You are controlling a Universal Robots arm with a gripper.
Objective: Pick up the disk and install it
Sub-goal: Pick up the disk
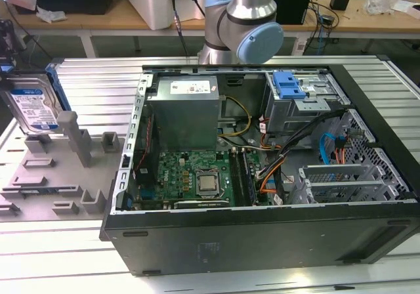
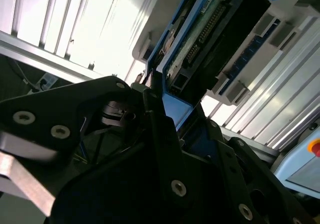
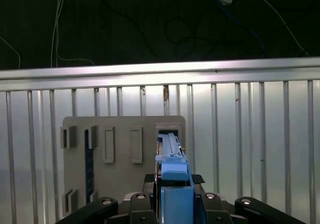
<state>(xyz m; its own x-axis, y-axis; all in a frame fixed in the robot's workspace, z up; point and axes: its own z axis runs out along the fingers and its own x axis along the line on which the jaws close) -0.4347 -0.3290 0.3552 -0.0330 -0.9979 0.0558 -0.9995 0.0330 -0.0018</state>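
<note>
Pick-up in hand: the gripper (image 3: 175, 180) is clamped on the blue-framed silver metal disk (image 1: 29, 104) at the grey slotted tray (image 1: 39, 190). Installing it likely demands a steady, upright carry

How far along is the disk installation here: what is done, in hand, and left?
Done: the gripper is shut on the disk, at its blue carrier edge. In hand: the disk stands upright over the grey holder tray at the exterior view's left; whether it is lifted clear is unclear. Left: the disk is outside the open computer case, so not installed yet.
</note>
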